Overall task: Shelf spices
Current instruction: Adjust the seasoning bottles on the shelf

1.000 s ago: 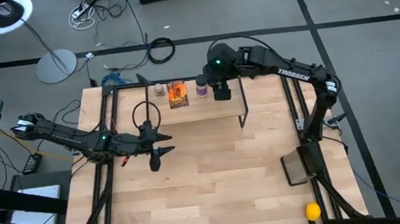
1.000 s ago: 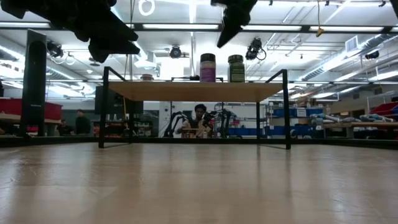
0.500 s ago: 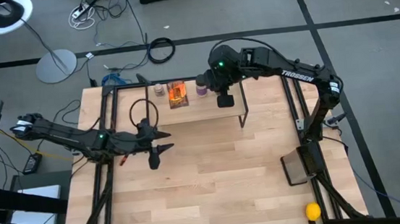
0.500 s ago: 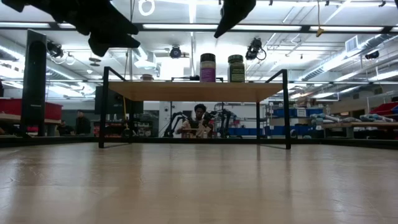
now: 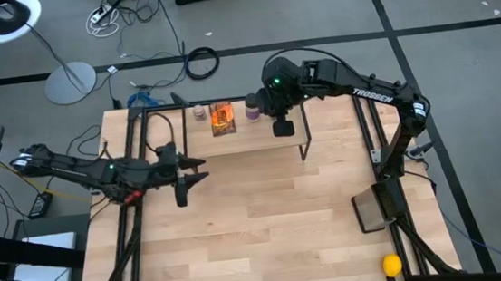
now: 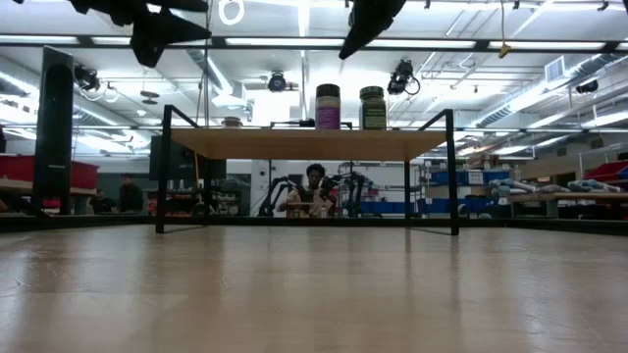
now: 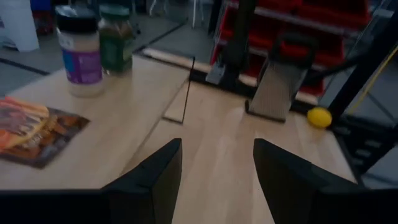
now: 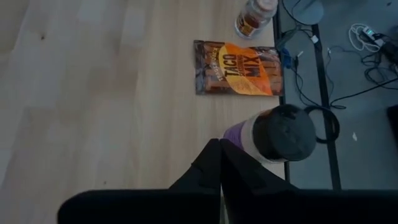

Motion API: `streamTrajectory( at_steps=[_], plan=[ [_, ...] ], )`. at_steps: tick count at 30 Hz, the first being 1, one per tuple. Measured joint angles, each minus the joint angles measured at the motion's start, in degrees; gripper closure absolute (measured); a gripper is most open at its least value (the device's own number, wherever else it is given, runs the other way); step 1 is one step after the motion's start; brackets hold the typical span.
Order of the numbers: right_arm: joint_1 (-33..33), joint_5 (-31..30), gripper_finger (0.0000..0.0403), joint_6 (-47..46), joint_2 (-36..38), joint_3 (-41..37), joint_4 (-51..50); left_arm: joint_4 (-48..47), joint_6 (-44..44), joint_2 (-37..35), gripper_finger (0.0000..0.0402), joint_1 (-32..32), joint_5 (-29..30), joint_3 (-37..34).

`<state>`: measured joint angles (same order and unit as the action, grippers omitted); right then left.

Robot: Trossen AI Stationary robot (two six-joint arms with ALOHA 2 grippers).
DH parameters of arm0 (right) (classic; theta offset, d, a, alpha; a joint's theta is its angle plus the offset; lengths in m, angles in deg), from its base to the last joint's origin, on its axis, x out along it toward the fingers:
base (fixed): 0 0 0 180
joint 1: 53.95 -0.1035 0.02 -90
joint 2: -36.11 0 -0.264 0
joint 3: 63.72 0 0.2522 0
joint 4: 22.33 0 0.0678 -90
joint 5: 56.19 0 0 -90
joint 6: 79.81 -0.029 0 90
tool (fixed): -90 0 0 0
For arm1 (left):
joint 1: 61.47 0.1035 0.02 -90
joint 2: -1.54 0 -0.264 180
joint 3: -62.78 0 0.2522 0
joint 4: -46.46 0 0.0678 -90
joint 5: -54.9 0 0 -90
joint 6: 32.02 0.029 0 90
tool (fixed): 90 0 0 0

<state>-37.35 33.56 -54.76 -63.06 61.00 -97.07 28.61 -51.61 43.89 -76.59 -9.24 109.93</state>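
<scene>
All four spices, taco mix packet [image 5: 222,117] included, sit on the shelf [image 5: 232,137], so shelving looks finished; right tool [image 5: 282,125] closed empty, left tool [image 5: 184,175] parted, holding nothing.

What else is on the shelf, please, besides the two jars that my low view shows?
Observer: A flat orange packet lies on the shelf, left of the purple-labelled jar in the high view.
Operator: Is the right pincer holding anything?
Observer: No. The right pincer is shut and empty, above the shelf near that jar.
Operator: And the left pincer?
Observer: The left pincer is open and empty, out over the table, off the shelf.
</scene>
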Motion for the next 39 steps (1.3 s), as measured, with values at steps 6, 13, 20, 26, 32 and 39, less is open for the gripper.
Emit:
streamTrajectory(
  at_steps=[6,13,20,26,32,39],
  plan=[
    [-0.08,0.01,0.0402,-0.96,0.0,-3.59,0.6,0.4,1.3,-4.89,0.0199,-1.23,0.44,0.0],
    [-1.66,-0.01,0.0402,-1.0,-0.09,-8.8,6.11,-1.34,3.03,-7.25,0.0199,-4.05,5.12,0.0],
    [-5.17,-0.11,0.0403,-1.0,-0.11,-9.3,12.52,-4.83,3.08,-7.21,0.0199,-4.5,9.09,0.0],
    [-8.12,-3.15,0.0403,-1.03,1.06,-9.33,12.91,-6.24,4.05,-7.21,0.0199,-4.5,10.06,0.0],
    [-11.28,-3.57,0.0403,-1.09,6.07,-9.34,16.21,-6.21,6.72,-7.56,0.0199,-4.5,11.35,-0.02],
    [-16.96,-9.77,0.0403,-1.22,15.23,-9.32,17.75,-6.41,8.13,-10.73,0.0199,-4.55,11.83,-0.07]
  ],
)
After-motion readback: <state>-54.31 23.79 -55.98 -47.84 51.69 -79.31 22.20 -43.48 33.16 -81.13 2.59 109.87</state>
